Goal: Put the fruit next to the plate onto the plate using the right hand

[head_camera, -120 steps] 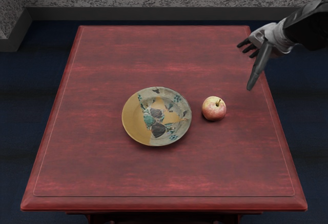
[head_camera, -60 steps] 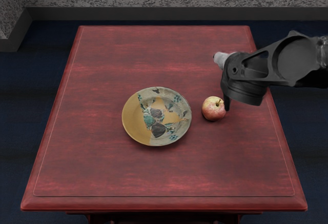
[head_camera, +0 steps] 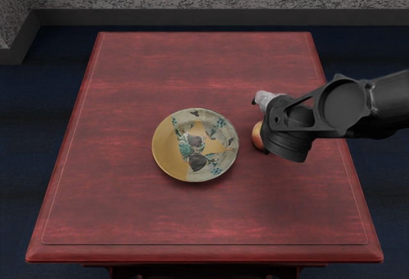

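The apple (head_camera: 257, 136) lies on the red wooden surface (head_camera: 192, 68) just to the right of the plate (head_camera: 158, 146), close to its rim but apart from it. Only a narrow reddish-yellow sliver of the fruit shows. The rest is hidden under the dark, bulky end of the right arm (head_camera: 358, 103), which comes in over the surface's right edge and slants down onto that spot.

Of the right hand (head_camera: 263, 98) only a pale grey part shows, just beyond the apple on its far side. Whether the hand is spread, pressed together or closed on the fruit cannot be told, because the arm blocks the view.

The painted plate, ochre with dark leaf shapes, sits near the middle of the surface. Broad bare wood stretches to its left, behind it and toward the near edge. The apple lies well in from the right edge.
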{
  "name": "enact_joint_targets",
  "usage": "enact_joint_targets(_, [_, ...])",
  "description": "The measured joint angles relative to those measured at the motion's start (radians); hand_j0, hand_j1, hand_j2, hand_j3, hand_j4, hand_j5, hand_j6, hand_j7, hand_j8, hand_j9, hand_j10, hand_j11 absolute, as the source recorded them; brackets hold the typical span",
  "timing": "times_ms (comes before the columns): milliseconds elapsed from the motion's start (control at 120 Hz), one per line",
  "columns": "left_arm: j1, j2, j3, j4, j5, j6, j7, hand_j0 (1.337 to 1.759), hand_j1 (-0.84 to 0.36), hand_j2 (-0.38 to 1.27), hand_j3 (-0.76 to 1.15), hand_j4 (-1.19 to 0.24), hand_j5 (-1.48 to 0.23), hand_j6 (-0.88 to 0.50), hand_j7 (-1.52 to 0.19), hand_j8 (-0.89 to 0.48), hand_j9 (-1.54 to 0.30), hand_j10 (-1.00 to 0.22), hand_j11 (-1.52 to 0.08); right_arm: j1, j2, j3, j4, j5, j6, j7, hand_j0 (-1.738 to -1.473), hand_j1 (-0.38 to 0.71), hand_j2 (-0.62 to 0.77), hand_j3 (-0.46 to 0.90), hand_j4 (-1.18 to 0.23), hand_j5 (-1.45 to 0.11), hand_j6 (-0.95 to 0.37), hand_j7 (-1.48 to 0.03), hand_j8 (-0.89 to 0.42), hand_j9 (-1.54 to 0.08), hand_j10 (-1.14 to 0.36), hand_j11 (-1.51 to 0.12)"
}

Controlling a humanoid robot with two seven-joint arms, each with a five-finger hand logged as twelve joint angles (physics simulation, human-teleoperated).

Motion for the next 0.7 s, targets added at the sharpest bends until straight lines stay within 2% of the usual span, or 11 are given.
enact_joint_targets(192, [0.000, 0.000, 0.000, 0.000, 0.000, 0.000, 0.000, 1.658, 0.34, 0.00, 0.00, -0.01, -0.01, -0.01, -0.01, -0.01, -0.01, -0.01, -0.01, -0.006, -0.002, -0.007, 0.002, 0.001, -0.002, 0.000, -1.658, -0.10, -0.04, 0.00, -0.21, -0.27, -0.21, -0.27, -0.21, -0.27, -0.21, -0.27])
enact_joint_targets(350, [-0.001, 0.000, 0.000, 0.000, 0.000, 0.000, 0.000, 1.658, 0.34, 0.00, 0.00, -0.01, -0.01, -0.01, -0.01, -0.01, -0.01, -0.01, -0.01, -0.014, -0.004, -0.010, 0.006, 0.001, 0.000, 0.000, -1.658, 0.02, -0.06, 0.00, -0.31, -0.40, -0.31, -0.40, -0.31, -0.40, -0.31, -0.40])
enact_joint_targets(550, [0.000, 0.000, 0.000, 0.000, 0.000, 0.000, 0.000, 1.658, 0.34, 0.00, 0.00, -0.01, -0.01, -0.01, -0.01, -0.01, -0.01, -0.01, -0.01, -0.029, -0.005, -0.012, 0.007, 0.000, -0.002, 0.000, -1.658, 0.09, -0.07, 0.00, -0.37, -0.48, -0.37, -0.48, -0.37, -0.48, -0.37, -0.48])
enact_joint_targets(700, [0.000, 0.000, 0.000, 0.000, 0.000, 0.000, 0.000, 1.658, 0.34, 0.00, 0.00, -0.01, -0.01, -0.01, -0.01, -0.01, -0.01, -0.01, -0.01, -0.036, -0.005, -0.012, 0.006, -0.006, -0.002, 0.000, -1.656, 0.13, -0.06, 0.00, -0.45, -0.54, -0.34, -0.56, -0.37, -0.56, -0.44, -0.56])
